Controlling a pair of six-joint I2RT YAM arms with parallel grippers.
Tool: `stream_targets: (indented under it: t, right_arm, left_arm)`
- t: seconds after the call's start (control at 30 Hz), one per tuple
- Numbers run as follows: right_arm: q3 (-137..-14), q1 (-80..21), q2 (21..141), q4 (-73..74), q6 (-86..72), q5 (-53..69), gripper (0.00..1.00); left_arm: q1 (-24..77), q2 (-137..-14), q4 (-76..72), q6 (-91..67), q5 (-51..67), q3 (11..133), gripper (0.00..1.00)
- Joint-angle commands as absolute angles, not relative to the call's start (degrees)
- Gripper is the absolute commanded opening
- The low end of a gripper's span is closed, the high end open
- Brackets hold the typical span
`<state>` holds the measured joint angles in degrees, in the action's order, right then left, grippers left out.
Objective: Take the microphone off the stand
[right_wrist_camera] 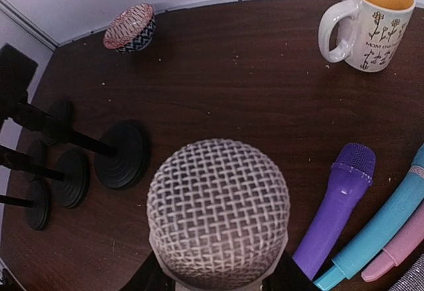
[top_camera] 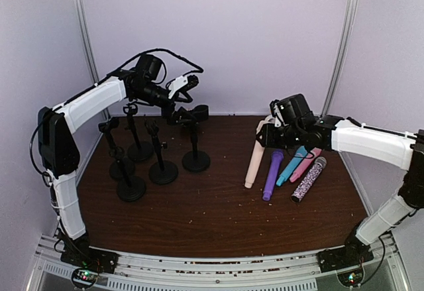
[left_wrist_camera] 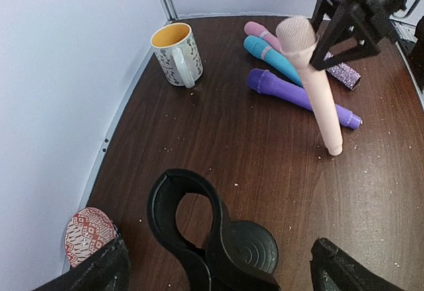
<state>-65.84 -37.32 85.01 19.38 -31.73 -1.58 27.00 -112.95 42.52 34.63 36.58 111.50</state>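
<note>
Brown table (top_camera: 199, 225) | pink microphone (top_camera: 254, 162) tilted, clamped in right hand (top_camera: 266, 134)

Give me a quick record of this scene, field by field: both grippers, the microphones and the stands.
left gripper: open, at an empty stand clip
right gripper: shut on the pale pink microphone
pale pink microphone: tilted, base end down at the table
other microphones: purple, teal, pink, glittery, all lying flat
stands: five, all empty
</note>
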Motion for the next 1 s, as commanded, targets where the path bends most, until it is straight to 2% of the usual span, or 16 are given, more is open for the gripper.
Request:
stream_targets:
  t: [0.0,0.33,0.6,0.87,0.97]
  right_arm:
    - [-71.21,-35.78,90.89,22.48,-33.31,-0.03,0.0]
    - [-86.39,-32.66,109.92,34.25,-34.58,-0.9,0.0]
    - [-87.34,-32.18,113.77,33.86,-38.34,-4.21,0.02]
    - [-87.54,-32.22,113.36,32.27,-39.31,-4.43,0.61]
    - [-87.41,-32.23,111.84,32.34,-38.91,-4.92,0.68]
  left_arm:
    - [26.67,-107.6,40.52,30.31,36.56,111.27,0.98]
    - [23.42,-97.96,46.28,27.07,35.46,109.17,0.98]
    - [19.44,-89.76,45.9,22.27,34.91,98.99,0.98]
    - [13.02,-81.1,43.52,17.54,32.74,90.73,0.98]
    - [8.89,-78.52,42.58,14.84,33.84,88.91,0.98]
